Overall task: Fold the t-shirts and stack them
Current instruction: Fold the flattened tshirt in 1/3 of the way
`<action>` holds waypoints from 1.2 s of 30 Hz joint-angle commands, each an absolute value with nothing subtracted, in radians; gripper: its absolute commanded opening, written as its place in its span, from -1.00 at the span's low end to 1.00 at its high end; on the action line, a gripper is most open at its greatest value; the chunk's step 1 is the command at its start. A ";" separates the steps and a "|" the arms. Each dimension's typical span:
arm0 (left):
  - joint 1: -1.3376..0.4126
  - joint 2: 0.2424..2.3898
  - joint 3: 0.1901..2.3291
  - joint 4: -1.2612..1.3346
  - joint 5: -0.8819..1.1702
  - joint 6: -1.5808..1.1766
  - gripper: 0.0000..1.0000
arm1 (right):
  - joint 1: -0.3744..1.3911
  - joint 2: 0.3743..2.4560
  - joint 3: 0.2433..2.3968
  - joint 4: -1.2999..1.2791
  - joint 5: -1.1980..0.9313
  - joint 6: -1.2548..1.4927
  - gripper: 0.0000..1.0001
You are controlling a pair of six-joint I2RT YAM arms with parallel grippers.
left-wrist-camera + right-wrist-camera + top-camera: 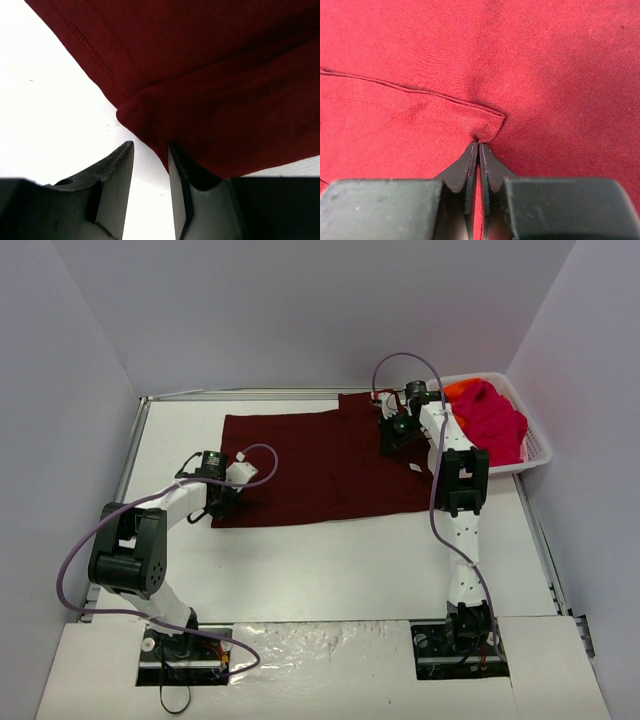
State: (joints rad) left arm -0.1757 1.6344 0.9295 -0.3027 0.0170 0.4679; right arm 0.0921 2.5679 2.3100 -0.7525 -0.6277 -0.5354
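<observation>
One grip only: my right gripper (pixel 478 150) pinches a thin fold of the shirt (pixel 310 465) spread flat in the middle, my left gripper (pixel 150 150) gapes empty at its near-left corner, so lifting may skew it.

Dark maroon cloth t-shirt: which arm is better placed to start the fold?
Probably right: the right gripper is shut, pinching the dark maroon cloth t-shirt at a hem; the left gripper stands open beside a corner.

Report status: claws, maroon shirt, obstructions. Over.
Right claw shut on maroon shirt. Left claw open at its near-left corner. Pink shirt and orange shirt in basket, far right.
</observation>
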 commanded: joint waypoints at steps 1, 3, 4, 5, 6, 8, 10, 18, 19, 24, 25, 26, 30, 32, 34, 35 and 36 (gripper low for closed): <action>-0.178 1.663 0.934 -0.339 0.023 0.454 -0.35 | 0.089 2.553 2.347 -0.772 -0.584 -0.528 -1.00; -0.178 1.663 0.934 -0.339 0.025 0.454 -0.35 | 0.089 2.551 2.352 -0.761 -0.574 -0.522 -1.00; -0.178 1.661 0.933 -0.339 0.025 0.454 -0.35 | 0.089 2.553 2.355 -0.758 -0.572 -0.520 -1.00; -0.178 1.661 0.934 -0.339 0.025 0.453 -0.35 | 0.089 2.551 2.358 -0.755 -0.566 -0.520 -1.00; -0.178 1.661 0.933 -0.341 0.025 0.453 -0.35 | 0.087 2.551 2.361 -0.753 -0.563 -0.519 -1.00; -0.179 1.661 0.933 -0.341 0.026 0.453 -0.35 | 0.087 2.553 2.364 -0.749 -0.558 -0.517 -1.00; -0.178 1.664 0.934 -0.341 0.026 0.454 -0.35 | 0.086 2.553 2.365 -0.739 -0.546 -0.515 -1.00; -0.178 1.667 0.936 -0.345 0.028 0.453 -0.35 | 0.077 2.566 2.381 -0.721 -0.529 -0.505 -1.00; -0.178 1.669 0.937 -0.347 0.028 0.453 -0.35 | 0.075 2.569 2.381 -0.721 -0.528 -0.505 -1.00; -0.178 1.670 0.936 -0.348 0.029 0.454 -0.35 | 0.072 2.579 2.398 -0.712 -0.518 -0.495 -1.00; -0.178 1.669 0.936 -0.350 0.029 0.453 -0.35 | 0.072 2.579 2.399 -0.707 -0.518 -0.495 -1.00; -0.178 1.670 0.936 -0.350 0.029 0.453 -0.35 | 0.072 2.579 2.405 -0.704 -0.515 -0.488 -1.00; -0.178 1.672 0.937 -0.351 0.031 0.453 -0.35 | 0.071 2.585 2.407 -0.699 -0.515 -0.486 -1.00; -0.178 1.675 0.940 -0.354 0.031 0.454 -0.35 | 0.071 2.588 2.405 -0.699 -0.515 -0.486 -1.00; -0.178 1.680 0.942 -0.356 0.031 0.454 -0.35 | 0.071 2.589 2.401 -0.699 -0.511 -0.488 -1.00; -0.178 1.678 0.942 -0.356 0.031 0.453 -0.35 | 0.069 2.589 2.401 -0.696 -0.511 -0.488 -1.00; -0.178 1.678 0.942 -0.356 0.031 0.454 -0.35 | 0.069 2.591 2.401 -0.696 -0.508 -0.488 -1.00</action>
